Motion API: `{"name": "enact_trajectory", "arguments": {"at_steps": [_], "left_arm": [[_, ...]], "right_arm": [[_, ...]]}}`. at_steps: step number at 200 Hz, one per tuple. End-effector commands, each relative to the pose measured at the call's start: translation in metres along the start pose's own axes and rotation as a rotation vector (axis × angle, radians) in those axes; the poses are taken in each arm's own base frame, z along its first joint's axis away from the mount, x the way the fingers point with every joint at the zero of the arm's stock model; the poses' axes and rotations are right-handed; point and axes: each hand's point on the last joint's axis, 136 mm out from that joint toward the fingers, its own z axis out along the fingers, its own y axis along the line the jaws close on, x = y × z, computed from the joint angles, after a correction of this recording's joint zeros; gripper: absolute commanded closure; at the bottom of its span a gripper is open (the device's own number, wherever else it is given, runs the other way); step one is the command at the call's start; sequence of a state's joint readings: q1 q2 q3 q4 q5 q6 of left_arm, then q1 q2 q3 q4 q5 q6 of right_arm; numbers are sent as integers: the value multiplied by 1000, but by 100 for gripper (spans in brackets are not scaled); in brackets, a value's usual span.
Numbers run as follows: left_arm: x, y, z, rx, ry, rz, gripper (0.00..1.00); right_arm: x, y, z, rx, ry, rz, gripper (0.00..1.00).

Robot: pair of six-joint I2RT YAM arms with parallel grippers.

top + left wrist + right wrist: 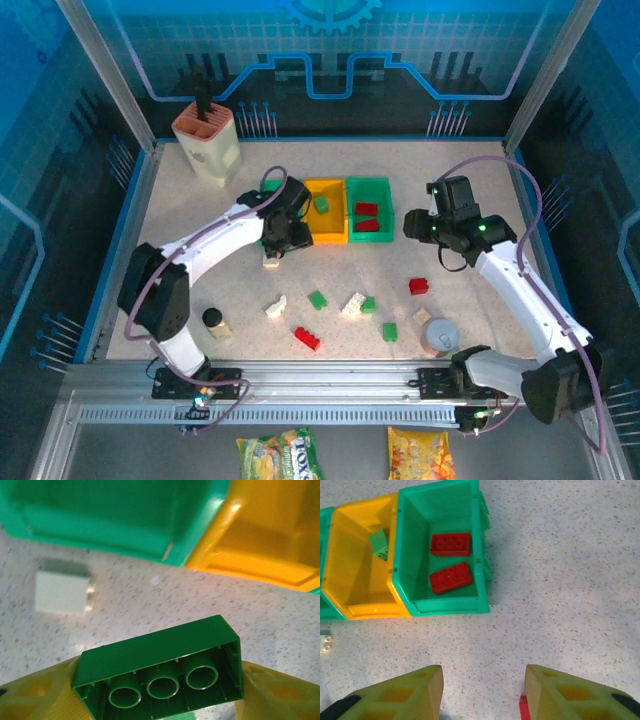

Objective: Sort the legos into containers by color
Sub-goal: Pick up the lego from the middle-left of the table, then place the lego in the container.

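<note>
My left gripper is shut on a dark green lego, held hollow side toward the camera between the yellow fingers. It hovers just in front of the left green container and the yellow container. A white lego lies on the table below it. From above, the left gripper sits beside the yellow container. My right gripper is open over bare table, with a red lego by its right finger. The right green container holds two red legos. A green lego lies in the yellow container.
Loose legos lie across the near table: white, green, red, green, red. A grey cup stands near right, a black-capped bottle near left, a beige slotted holder at back left.
</note>
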State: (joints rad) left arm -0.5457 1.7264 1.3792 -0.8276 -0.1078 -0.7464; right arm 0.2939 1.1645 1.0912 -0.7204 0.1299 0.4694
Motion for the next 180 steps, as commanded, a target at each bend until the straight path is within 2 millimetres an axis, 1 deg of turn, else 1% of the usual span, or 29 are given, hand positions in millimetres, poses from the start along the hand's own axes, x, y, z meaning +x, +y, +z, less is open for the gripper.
{"name": "enact_trajectory", "arguments": {"at_steps": [1,18,46,69,95,114,138,157,180], "left_arm": [[-9,-17,-2,6,25,152,40],[-22,-34,-3,21,19,206,41],[-40,-57,4,25,29,290,41],[-55,-68,13,2,31,332,40],[-65,-77,27,-10,43,350,40],[-68,-81,39,-20,57,349,40],[-72,-80,53,-42,62,344,39],[-74,-77,62,-60,66,336,38],[-75,-77,69,-61,75,326,34]], "right_arm": [[11,-18,-6,66,18,3,52],[14,-24,-11,85,16,9,52],[20,-30,-17,108,18,23,52],[22,-34,-20,121,15,30,52],[23,-37,-23,134,13,36,52],[23,-37,-23,138,14,38,52],[23,-38,-22,143,19,37,52],[23,-38,-20,145,24,32,52],[23,-37,-18,143,31,28,52]]}}
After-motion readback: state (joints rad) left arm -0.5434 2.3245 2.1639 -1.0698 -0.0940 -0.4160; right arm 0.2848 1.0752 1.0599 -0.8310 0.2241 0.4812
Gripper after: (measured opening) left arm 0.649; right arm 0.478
